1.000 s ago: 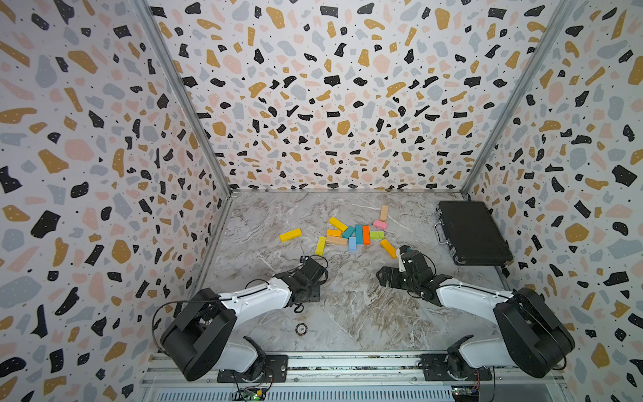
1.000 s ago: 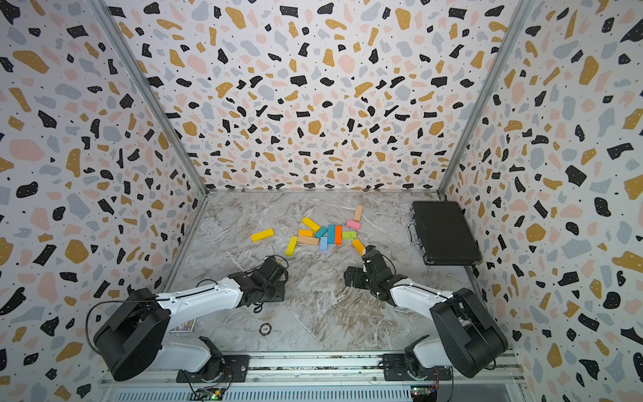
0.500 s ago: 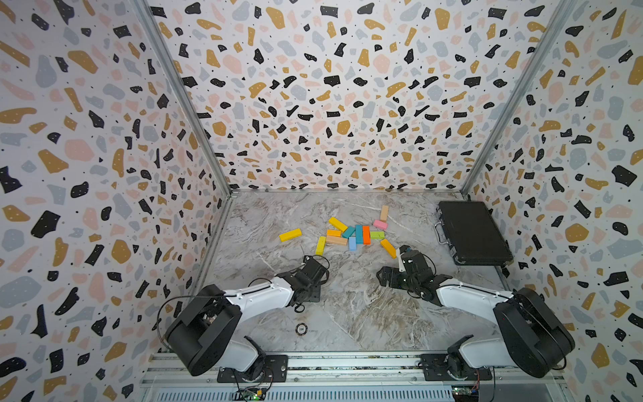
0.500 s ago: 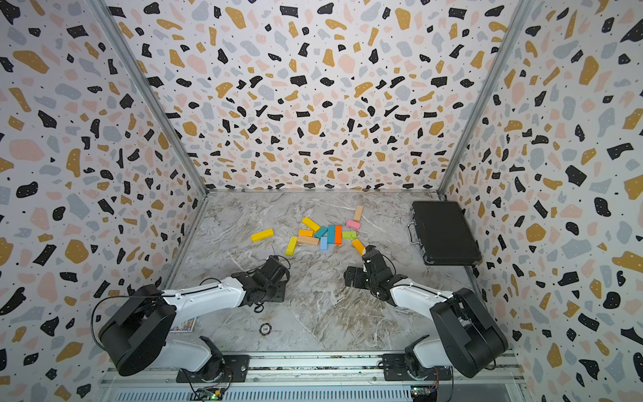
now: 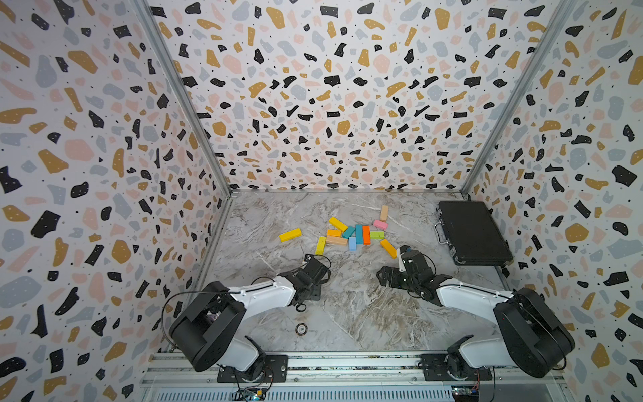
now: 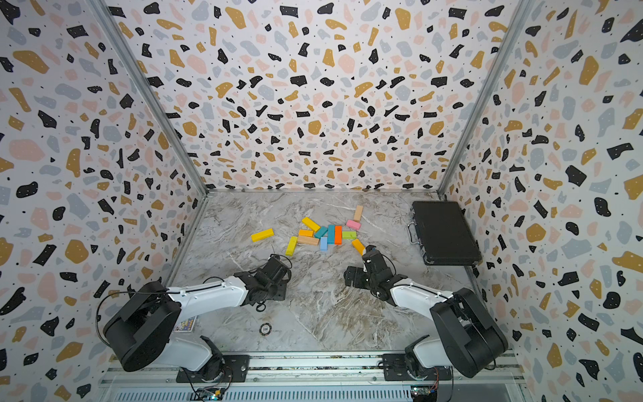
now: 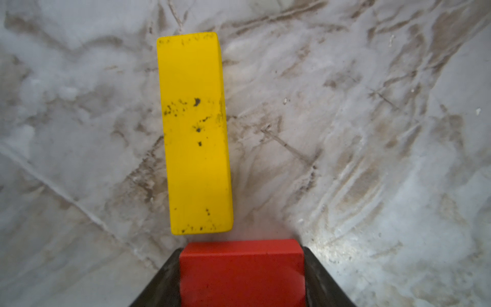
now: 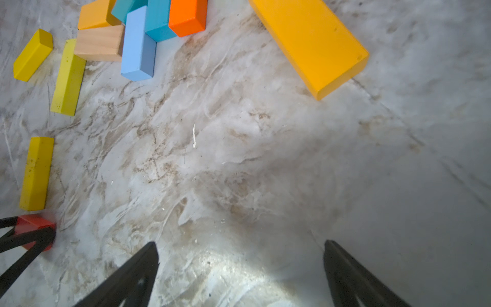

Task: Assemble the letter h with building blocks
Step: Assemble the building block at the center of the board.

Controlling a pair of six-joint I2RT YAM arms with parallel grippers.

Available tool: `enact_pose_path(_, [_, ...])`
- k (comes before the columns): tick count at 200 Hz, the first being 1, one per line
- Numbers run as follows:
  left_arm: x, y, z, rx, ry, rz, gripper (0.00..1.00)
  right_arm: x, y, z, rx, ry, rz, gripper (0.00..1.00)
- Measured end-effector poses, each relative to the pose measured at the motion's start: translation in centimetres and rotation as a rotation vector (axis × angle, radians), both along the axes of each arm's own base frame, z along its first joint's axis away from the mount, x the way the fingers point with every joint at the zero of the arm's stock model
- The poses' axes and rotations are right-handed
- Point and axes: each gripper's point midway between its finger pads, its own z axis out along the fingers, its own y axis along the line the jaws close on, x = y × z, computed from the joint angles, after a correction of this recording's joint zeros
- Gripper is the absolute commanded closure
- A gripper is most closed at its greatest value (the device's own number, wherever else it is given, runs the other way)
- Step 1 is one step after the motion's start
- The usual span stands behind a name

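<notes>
My left gripper is shut on a red block, low over the marble table. Just ahead of the red block lies a long yellow block, flat and slightly offset from it. The right wrist view shows this pair too: the red block and the yellow block. In both top views the left gripper hides them. My right gripper is open and empty, near a yellow-orange block. The loose pile of building blocks lies beyond both grippers.
A separate yellow block lies left of the pile and a yellow-green one at its near left. A black case lies by the right wall. A small round disc sits near the front edge. Patterned walls enclose three sides.
The left arm's shoulder has shifted slightly; its gripper stays almost in place with the red block. The right arm has not moved.
</notes>
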Motion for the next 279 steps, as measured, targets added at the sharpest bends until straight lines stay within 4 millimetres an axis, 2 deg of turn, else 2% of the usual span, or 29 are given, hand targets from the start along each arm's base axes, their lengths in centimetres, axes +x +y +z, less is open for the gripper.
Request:
enact_pose_path(98, [0.49, 0.00, 0.05, 0.012, -0.014, 0.008, 0.54, -0.01, 0.03, 0.01, 0.003, 0.002, 0.000, 0.02])
enact_pose_path(242, [0.67, 0.17, 0.03, 0.019, -0.017, 0.028, 0.31, -0.03, 0.08, 0.03, 0.008, 0.004, 0.003, 0.01])
enact_pose_path(279, [0.69, 0.33, 0.03, 0.024, -0.019, 0.037, 0.30, -0.04, 0.09, 0.03, 0.010, 0.003, 0.003, 0.01])
